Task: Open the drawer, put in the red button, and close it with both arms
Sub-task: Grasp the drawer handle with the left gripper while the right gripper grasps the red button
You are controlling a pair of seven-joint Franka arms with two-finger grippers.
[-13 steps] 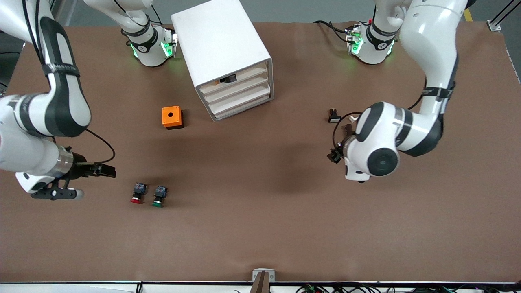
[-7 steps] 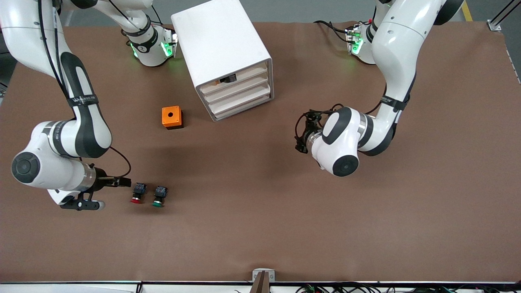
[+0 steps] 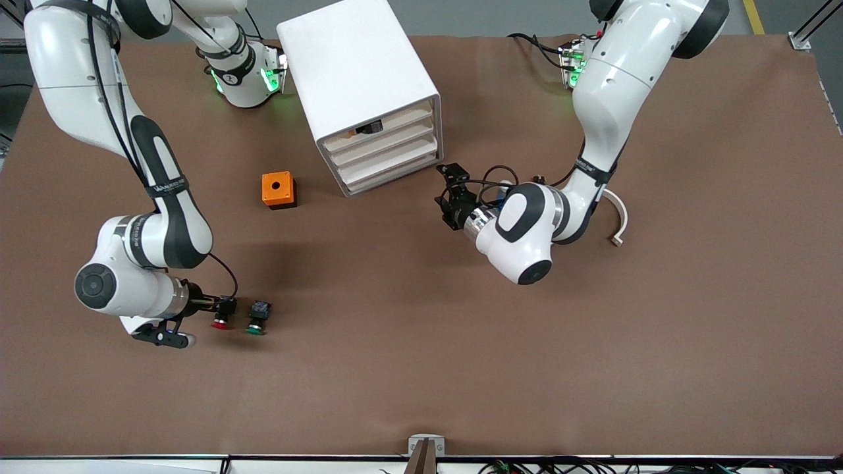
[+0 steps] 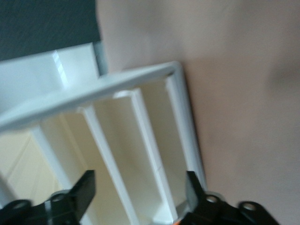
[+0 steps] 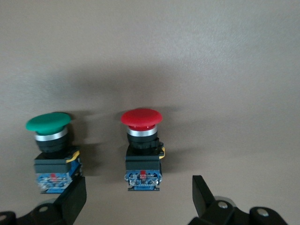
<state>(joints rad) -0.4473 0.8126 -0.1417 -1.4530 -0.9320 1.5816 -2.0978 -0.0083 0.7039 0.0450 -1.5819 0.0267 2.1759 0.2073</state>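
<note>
The red button lies on the brown table, nearer to the front camera than the orange box, with its cap toward the camera. My right gripper is open just above the button's blue back. Its fingers stand on either side and touch nothing. The white drawer cabinet stands between the arm bases with its drawers pushed in. Well above the table by the cabinet's front corner, my left gripper is open, faces the drawer fronts and holds nothing.
A green button lies close beside the red one, toward the left arm's end. One right finger sits above the green button's back. A curved beige strip lies by the left arm's elbow.
The right gripper has come down toward the red button's back. The left arm has swung in from its end of the table to the cabinet's front corner.
</note>
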